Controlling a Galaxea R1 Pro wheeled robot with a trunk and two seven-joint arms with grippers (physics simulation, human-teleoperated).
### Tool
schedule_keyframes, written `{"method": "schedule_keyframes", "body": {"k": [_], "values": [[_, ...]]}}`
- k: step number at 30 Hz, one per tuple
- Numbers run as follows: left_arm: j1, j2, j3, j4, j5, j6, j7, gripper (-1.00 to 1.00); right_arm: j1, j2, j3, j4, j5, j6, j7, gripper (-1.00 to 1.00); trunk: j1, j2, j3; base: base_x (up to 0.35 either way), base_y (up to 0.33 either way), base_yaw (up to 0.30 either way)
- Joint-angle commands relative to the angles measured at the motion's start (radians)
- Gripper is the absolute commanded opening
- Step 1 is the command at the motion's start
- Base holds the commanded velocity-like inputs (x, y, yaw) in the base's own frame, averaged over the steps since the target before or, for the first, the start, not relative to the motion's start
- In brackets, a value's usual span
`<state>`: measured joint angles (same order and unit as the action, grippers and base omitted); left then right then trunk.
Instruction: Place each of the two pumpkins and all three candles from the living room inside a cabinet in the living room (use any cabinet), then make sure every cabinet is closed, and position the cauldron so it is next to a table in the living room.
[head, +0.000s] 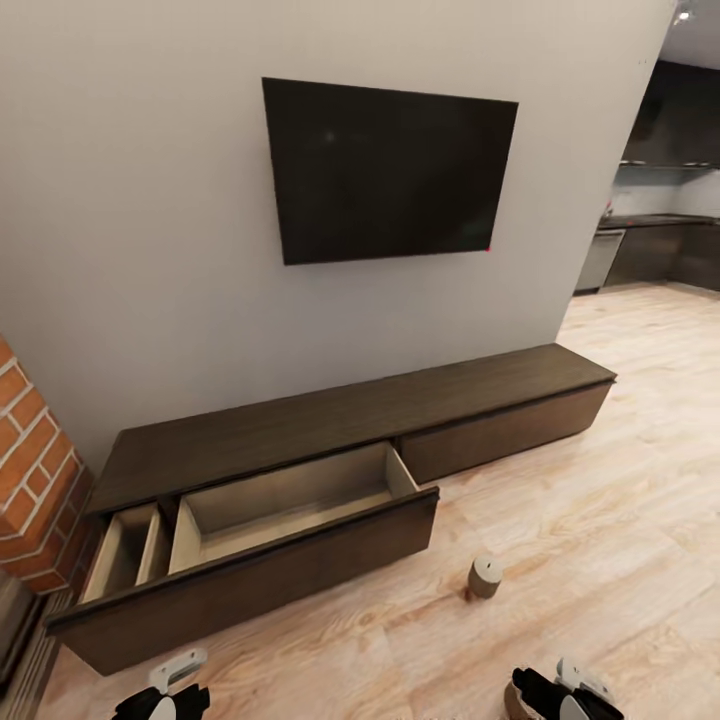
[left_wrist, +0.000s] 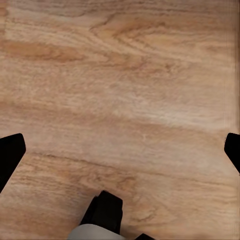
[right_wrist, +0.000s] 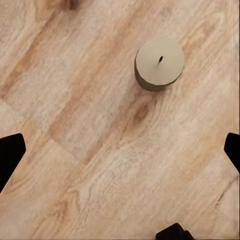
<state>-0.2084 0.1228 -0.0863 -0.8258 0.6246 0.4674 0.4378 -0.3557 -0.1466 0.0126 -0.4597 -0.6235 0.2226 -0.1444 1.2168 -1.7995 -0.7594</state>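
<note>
head view: long dark-brown cabinet (head: 330, 425) low against the grey wall (head: 130, 250), under a black television (head: 385, 170). left drawer (head: 250, 545) pulled far out, pale wood interior bare, a narrow side compartment at the end nearest the brick pillar (head: 30, 470). right drawer front (head: 505, 432) flush and closed. one olive-tan candle (head: 485, 577) upright on the wooden floor (head: 600, 500), just in front of the open drawer's right corner, apart from it. beyond the cabinet's far end, dark kitchen units (head: 660, 250). left gripper (head: 165, 700) and right gripper (head: 560, 692) at the picture's near edge, in front of the cabinet, each partly cut off.

left wrist view: bare floor planks (left_wrist: 120, 90) below; black fingertips (left_wrist: 10, 152) at opposite edges, spread wide, nothing between. a dark part with a pale base at the near edge, not identifiable.

right wrist view: candle (right_wrist: 159, 63) seen from above, wick at centre, standing on the floor (right_wrist: 100, 150), well ahead of the black fingertips (right_wrist: 10, 155); those spread wide at opposite edges, nothing held.
</note>
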Motion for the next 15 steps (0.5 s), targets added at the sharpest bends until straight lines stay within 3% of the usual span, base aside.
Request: {"method": "schedule_keyframes", "body": {"k": [1,15], "values": [[0.0,0.001,-0.005,-0.001,0.011,0.001,0.01,1.0,0.0,0.0,0.001,0.001,-0.007,0.003,-0.006,1.0,0.0,0.0,-0.001,0.0,0.0,-0.28],[0.0,-0.006,-0.006,0.002,0.01,0.001,0.01,1.0,0.0,-0.001,0.001,0.01,-0.007,-0.001,-0.006,1.0,0.0,0.0,-0.013,0.003,0.0,-0.255]]}}
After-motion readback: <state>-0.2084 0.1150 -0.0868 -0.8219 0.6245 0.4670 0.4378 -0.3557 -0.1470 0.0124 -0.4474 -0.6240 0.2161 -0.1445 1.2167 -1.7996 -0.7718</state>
